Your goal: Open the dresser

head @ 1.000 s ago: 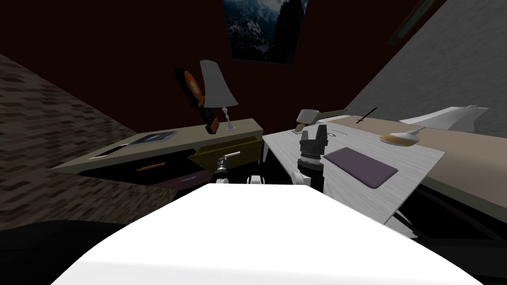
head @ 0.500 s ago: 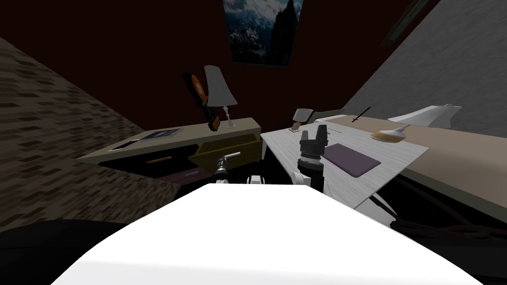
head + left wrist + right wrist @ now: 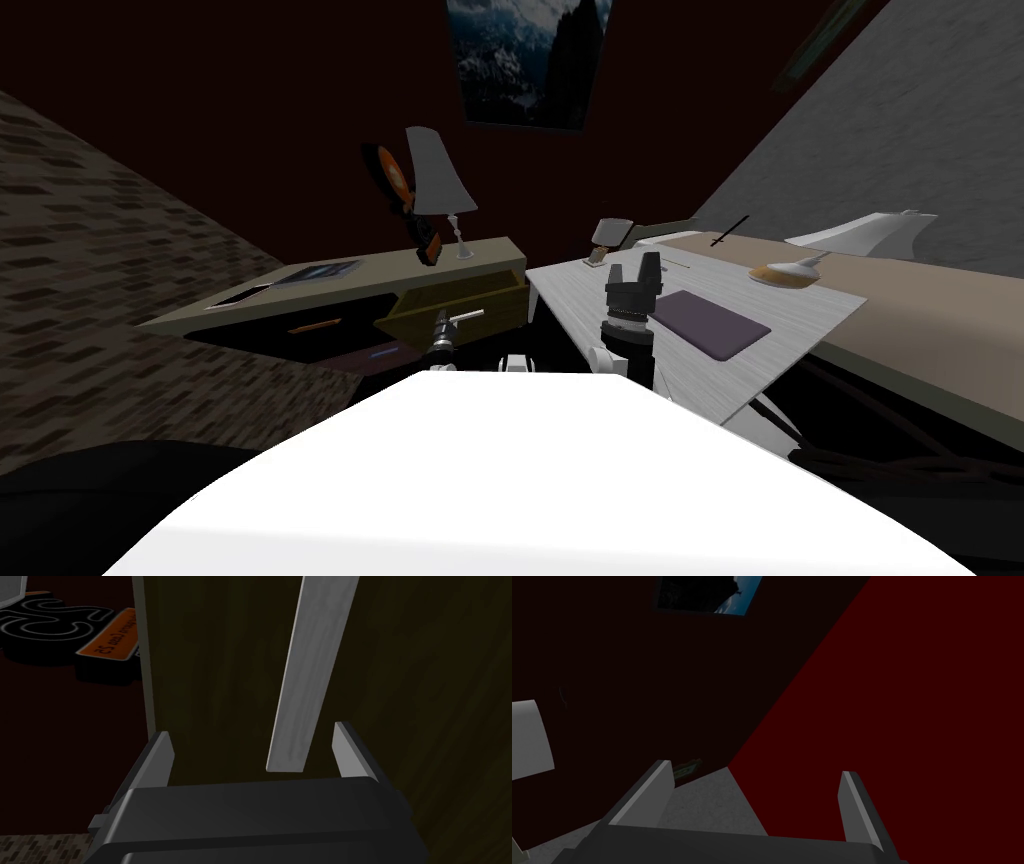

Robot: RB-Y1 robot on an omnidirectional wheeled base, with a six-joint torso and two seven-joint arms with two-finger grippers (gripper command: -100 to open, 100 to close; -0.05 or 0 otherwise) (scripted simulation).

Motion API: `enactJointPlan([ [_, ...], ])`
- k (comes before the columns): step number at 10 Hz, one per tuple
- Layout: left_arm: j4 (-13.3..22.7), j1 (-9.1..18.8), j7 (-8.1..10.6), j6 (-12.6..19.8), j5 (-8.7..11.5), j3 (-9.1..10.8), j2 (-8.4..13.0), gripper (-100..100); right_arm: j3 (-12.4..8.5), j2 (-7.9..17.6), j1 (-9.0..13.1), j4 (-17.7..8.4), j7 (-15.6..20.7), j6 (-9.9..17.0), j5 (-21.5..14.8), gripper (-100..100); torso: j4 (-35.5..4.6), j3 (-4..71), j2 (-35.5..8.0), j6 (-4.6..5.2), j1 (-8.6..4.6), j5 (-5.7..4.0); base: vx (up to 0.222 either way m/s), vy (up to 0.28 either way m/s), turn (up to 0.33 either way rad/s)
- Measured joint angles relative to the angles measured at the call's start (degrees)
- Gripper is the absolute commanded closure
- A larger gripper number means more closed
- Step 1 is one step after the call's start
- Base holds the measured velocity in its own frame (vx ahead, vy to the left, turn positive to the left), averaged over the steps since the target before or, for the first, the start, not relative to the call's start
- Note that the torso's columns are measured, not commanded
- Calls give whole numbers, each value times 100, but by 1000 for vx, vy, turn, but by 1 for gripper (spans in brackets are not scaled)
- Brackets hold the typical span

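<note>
The dresser (image 3: 400, 268), a low olive-topped piece, is seen left of centre against the dark far wall. Its right-hand drawer (image 3: 460, 298) is judged to be already partly drawn out toward the robot. The pull could be lost from here. The drawer's pale bar handle (image 3: 310, 676) is merely straddled by the left gripper (image 3: 252, 751), not clamped, and only the bar's end is caught between the blades. A tug made before they are closed, or one angled off the drawer's line of travel, is likely to let the bar slip free. A skewed pull could also jam the drawer in its runners.

In the left wrist view the handle is shown running up the dark drawer front from between the spread fingers (image 3: 347, 746), which touch nothing. The bar lies nearer one finger than the other, with a gap on both sides. In the head view this gripper is seen just in front of the drawer.

The right gripper (image 3: 635, 272) is held upright to the right of the dresser, before a pale table (image 3: 810, 315), its blades likewise apart and empty. A grey-shaded lamp (image 3: 437, 180) and an orange-and-black object (image 3: 398, 182) are seen at the dresser's far right end. A dark mat (image 3: 710, 322) lies on the table.
</note>
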State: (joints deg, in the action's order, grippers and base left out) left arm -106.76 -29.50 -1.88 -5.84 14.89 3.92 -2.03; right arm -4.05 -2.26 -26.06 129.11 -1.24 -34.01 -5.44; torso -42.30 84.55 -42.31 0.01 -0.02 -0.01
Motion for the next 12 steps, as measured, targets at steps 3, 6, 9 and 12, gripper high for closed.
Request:
enactJointPlan([
  [3,-529,-261,-19,307,72,12,2,-100,0,0,0,0,0,0,0,0,-2,0,-2,-1,1,-1,18,-9,-13],
  [6,-896,-491,-42,579,127,6,-2,-100,0,0,0,0,0,0,0,0,-30,-11,-30,-6,-20,-26,16,-3,-5],
  [9,-875,-512,-43,615,128,6,-1,0,0,0,1,0,0,0,0,0,-11,-5,-14,-1,-7,-9,0,0,0],
  [12,-860,-520,-44,628,128,5,-2,0,0,0,0,0,0,0,0,0,-2,1,-1,-1,-1,-3,0,0,0],
])
